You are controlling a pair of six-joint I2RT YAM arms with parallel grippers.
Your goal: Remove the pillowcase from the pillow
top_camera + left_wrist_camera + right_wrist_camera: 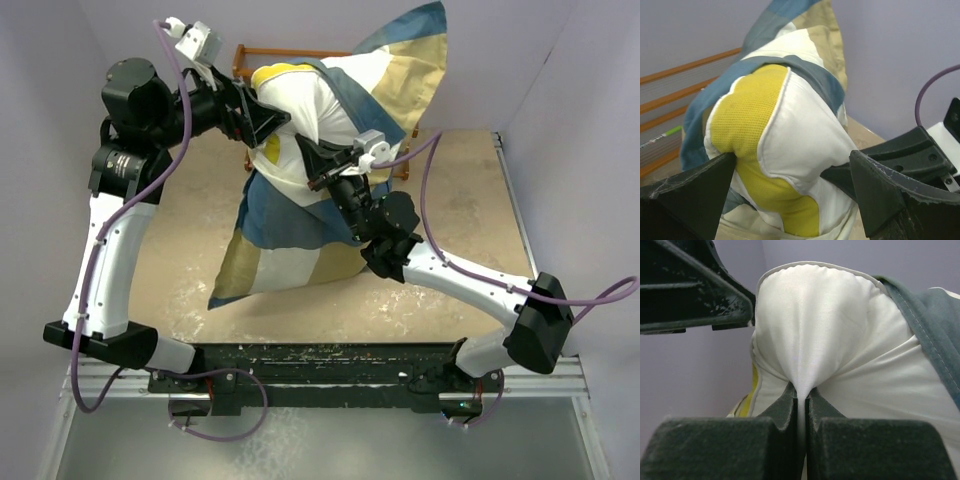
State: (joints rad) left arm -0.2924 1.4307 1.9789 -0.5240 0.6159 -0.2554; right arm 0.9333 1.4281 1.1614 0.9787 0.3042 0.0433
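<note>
The cream pillow with its yellow corner patch hangs in the air above the table. Its upper end sticks out of the blue, tan and white pillowcase, which drapes down to the table and rises in a peak behind. My right gripper is shut on a fold of the pillow's white cloth, seen pinched at the right gripper. My left gripper stands open; the yellow corner bulges between its spread fingers. The pillowcase's blue hem wraps round the pillow.
An orange wooden rack stands at the back against the purple wall. The tan tabletop lies below, walled on both sides. Purple cables loop from both arms. The left finger sits close above the right gripper.
</note>
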